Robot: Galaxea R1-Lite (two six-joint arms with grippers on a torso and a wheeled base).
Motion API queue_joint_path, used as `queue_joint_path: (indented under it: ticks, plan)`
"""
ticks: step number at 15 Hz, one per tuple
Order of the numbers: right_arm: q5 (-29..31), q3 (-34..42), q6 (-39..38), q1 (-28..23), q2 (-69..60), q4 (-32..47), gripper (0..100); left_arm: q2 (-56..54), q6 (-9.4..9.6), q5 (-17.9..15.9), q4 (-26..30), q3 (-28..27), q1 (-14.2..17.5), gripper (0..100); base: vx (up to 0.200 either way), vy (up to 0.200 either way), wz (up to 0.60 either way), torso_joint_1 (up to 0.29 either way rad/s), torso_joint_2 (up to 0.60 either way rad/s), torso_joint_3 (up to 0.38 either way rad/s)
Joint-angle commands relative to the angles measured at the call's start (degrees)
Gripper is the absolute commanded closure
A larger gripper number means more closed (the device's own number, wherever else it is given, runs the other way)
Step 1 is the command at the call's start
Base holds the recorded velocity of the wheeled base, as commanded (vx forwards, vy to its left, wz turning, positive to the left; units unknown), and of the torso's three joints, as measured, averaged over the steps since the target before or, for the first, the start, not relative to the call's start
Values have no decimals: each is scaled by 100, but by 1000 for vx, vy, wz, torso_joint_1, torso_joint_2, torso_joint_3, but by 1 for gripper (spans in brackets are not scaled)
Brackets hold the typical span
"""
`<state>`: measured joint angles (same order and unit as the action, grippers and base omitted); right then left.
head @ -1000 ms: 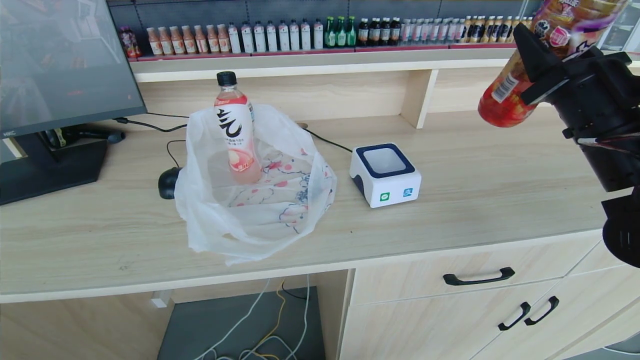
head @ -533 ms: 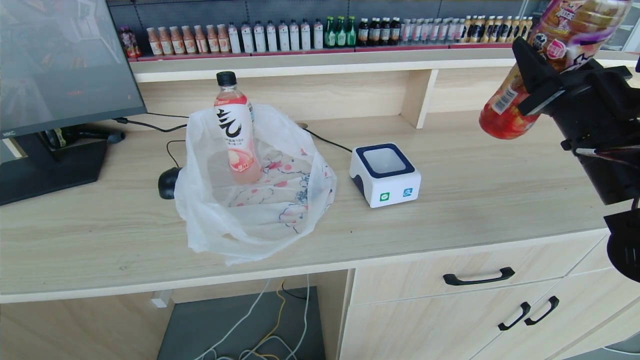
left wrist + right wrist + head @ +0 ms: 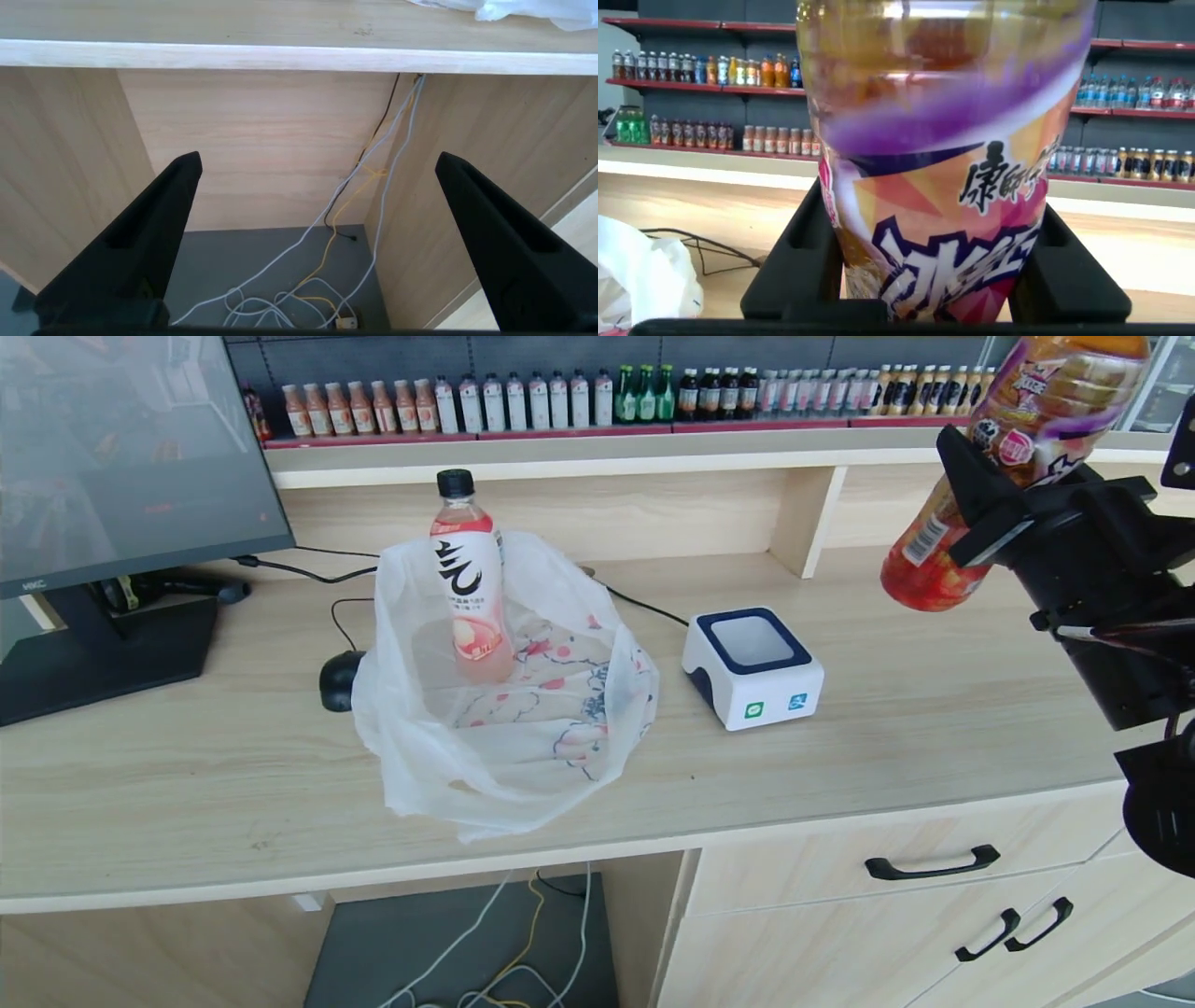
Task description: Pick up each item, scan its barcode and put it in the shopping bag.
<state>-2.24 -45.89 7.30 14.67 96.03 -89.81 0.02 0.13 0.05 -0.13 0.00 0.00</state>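
The worktop [image 3: 934, 691] runs the full width of the head view, its front edge above a bank of drawers [image 3: 887, 905] on the right and an open bay on the left where cables [image 3: 504, 952] hang. To the right of the scanner [image 3: 752, 667] lies a broad bare stretch of board, and a bare strip runs along the front edge before the bag [image 3: 523, 756]. At the back a low ledge with an upright divider [image 3: 808, 518] closes the worktop off, with a row of shelf bottles [image 3: 579, 401] behind it. A monitor [image 3: 121, 448] fills the left rear corner, and a mouse [image 3: 338, 679] sits just beside the bag's left side.

The white bag stands open near the middle, mouth upward and walls slumped. Inside it a pink bottle [image 3: 471, 588] stands upright against the rear wall, its black cap well above the rim. The scanner sits near the bag's right side but apart from it, window facing up.

The right gripper [image 3: 952, 499] is clamped across the body of the tea bottle [image 3: 1036, 420], high over the right end of the worktop and well apart from the scanner. The bottle's long axis is tilted, with its rounded red end down and toward the robot's left; a barcode shows on that lower part. In the right wrist view the fingers [image 3: 799, 257] press both sides of the tea bottle [image 3: 943, 140].

The left gripper [image 3: 318, 233] hangs below the worktop's front edge [image 3: 187, 51], before the cable bay, its jaws wide apart with nothing between them
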Motion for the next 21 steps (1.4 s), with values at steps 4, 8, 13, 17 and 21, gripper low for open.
queue_joint_path:
  ticks: [4,8,13,17,21]
  plan:
    - [5,53,-10,124,13,-19,100,-2,-5,4,-4,0,9,0,0,200,0,5,5,1]
    - [5,124,-10,203,-31,-19,100,-2,-5,4,-4,0,9,0,0,200,0,4,4,4]
    - [31,176,-1,195,-31,-19,100,-2,-5,4,-4,0,9,0,0,200,0,3,2,4]
    - [40,203,-1,203,-40,-19,100,-2,13,4,-4,0,9,0,0,50,0,1,1,1]
    - [40,282,-1,203,-49,-19,100,-2,13,4,-4,0,0,0,0,0,0,0,0,0]
